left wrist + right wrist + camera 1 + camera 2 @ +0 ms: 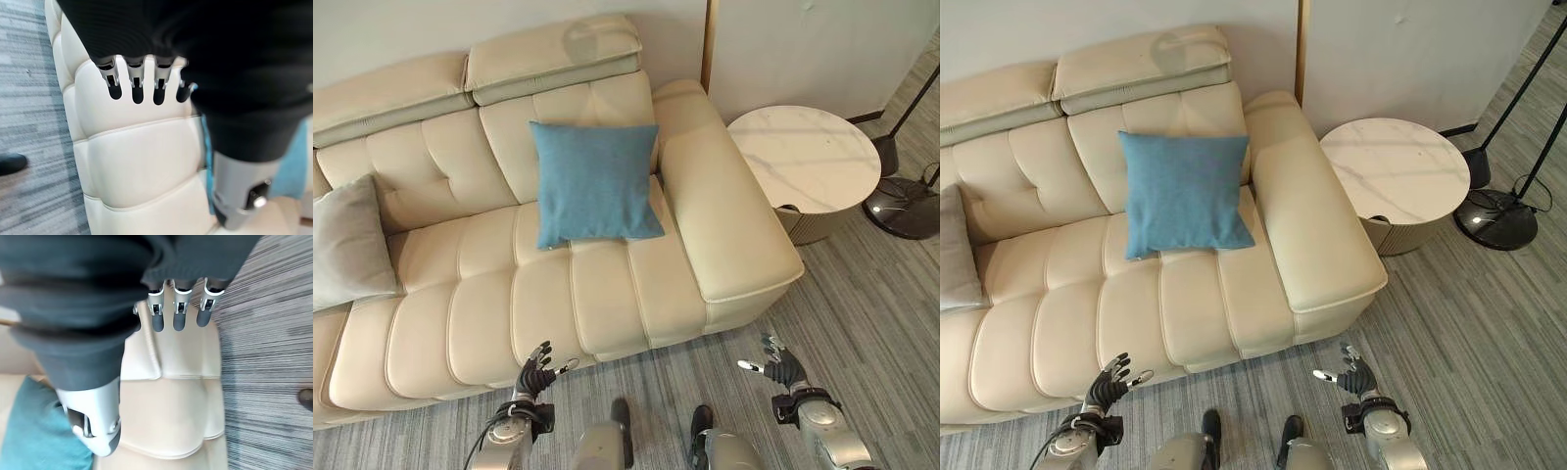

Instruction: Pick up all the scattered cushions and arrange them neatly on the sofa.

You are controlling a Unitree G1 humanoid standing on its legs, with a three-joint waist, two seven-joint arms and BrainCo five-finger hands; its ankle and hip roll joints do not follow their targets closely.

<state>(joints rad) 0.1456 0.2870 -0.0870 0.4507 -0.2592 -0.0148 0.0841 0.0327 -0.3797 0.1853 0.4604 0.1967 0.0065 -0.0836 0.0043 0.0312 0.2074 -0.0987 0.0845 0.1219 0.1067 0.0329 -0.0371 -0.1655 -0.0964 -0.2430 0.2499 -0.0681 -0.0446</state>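
While both hands hang low over the carpet in front of the sofa [607,294], neither holds anything: the left hand [534,373] has its fingers loosely spread just before the seat's front edge, and the right hand [779,364] is likewise relaxed and open, off the front corner of the armrest [724,215]. The wrist views agree, each showing straight, dark-tipped fingers [137,85] with cream leather, grey carpet and part of the blue cushion in view.

Two cushions are on the sofa. A blue cushion [595,182] leans upright against the backrest beside the armrest, its lower edge on the seat. A grey cushion [348,243] rests at the far left of the seat, against the backrest and partly cut off by the view's edge. No cushion shows on the carpet [862,313] in these views, nor on the round side table [803,157] beside the armrest.

My judgement is that the task is near its end, or that any cushion left lies outside what the head camera covers. To do this step well, look round the floor on both sides before reaching for anything. If tidying remains, the grey cushion looks the likelier candidate; approach with open hands on its two sides, lift rather than drag, and set it square against the backrest to match the blue one. Keep clear of the lamp base [905,206] when turning right.
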